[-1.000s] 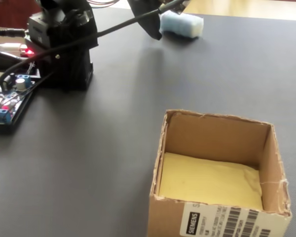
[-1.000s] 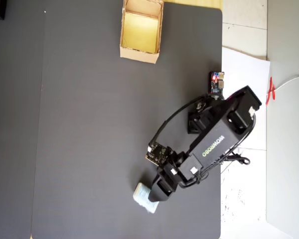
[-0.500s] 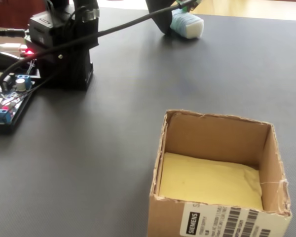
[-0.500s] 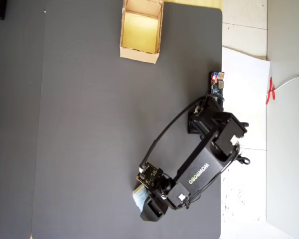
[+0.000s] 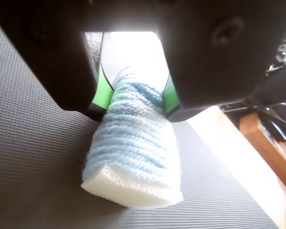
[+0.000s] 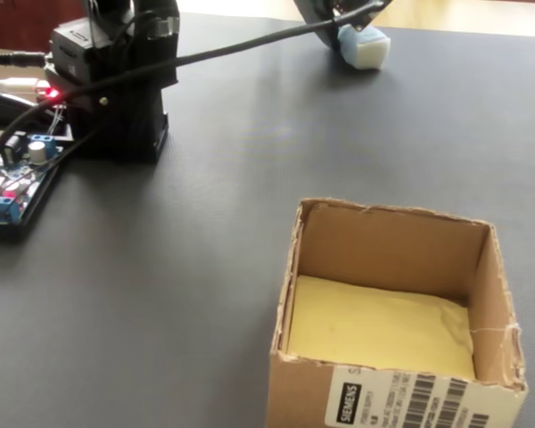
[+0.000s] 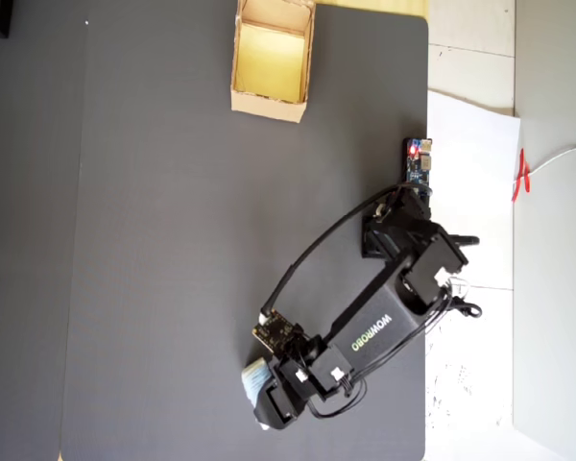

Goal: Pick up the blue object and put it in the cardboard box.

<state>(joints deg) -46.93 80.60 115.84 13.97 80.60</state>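
Blue object: a pale blue-white soft lump with ribbed texture, lying on the dark grey mat. In the overhead view it sits near the bottom edge of the mat, well apart from the box.

Gripper: its 2 jaws stand on either side of the lump's far end in the wrist view, with the green pads pressing against it, 1 on each side. The lump looks pinched narrower between them. The jaws are closed down to the width of the lump.

Contact with mat: the lump's near, white end rests on the mat in the wrist view; I cannot tell if the far end is lifted.

Cardboard box: it stands upright and open at the top edge of the mat in the overhead view. In the fixed view it is close to the camera, with a yellowish inside and a barcode label on the front wall.

Arm base: black, at the left in the fixed view, with a circuit board just beside it.
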